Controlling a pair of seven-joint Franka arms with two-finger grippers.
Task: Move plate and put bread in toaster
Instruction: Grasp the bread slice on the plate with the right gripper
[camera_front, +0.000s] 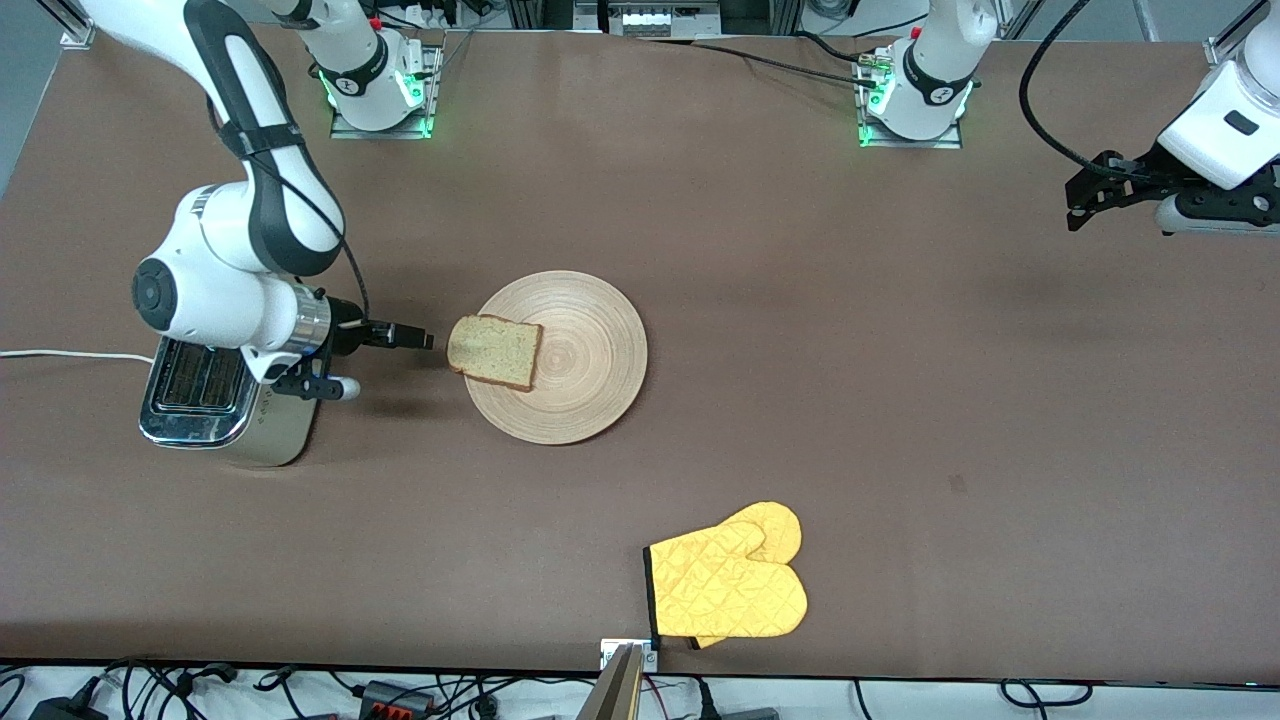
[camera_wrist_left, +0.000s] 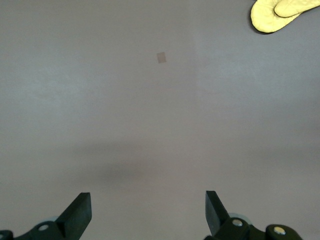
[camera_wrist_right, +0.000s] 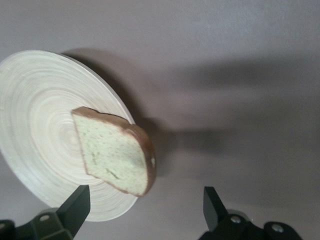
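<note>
We judged the bread slice (camera_front: 494, 351), overhanging the wooden plate (camera_front: 590, 400) rim toward the toaster (camera_front: 215, 400), light and crumbly, best pinched by its crust edges; both right gripper (camera_front: 425, 340) and waiting left gripper (camera_front: 1075, 205) stood open.

Plate: we see a big round wooden plate (camera_front: 575, 345) in the middle of the brown table (camera_front: 800, 300).
Bread: our slice of bread (camera_front: 494, 351) lies on the plate's edge toward the right arm's end and sticks out a bit.
Toaster: our shiny toaster (camera_front: 215, 400) stands at the right arm's end.
Right gripper: our right gripper (camera_front: 425, 340) points at the bread, between it and the toaster.
Left gripper: our left gripper (camera_front: 1078, 207) waits in the air over the left arm's end.
Mitt: we see a yellow oven mitt (camera_front: 728, 585) nearer the camera than the plate.
</note>
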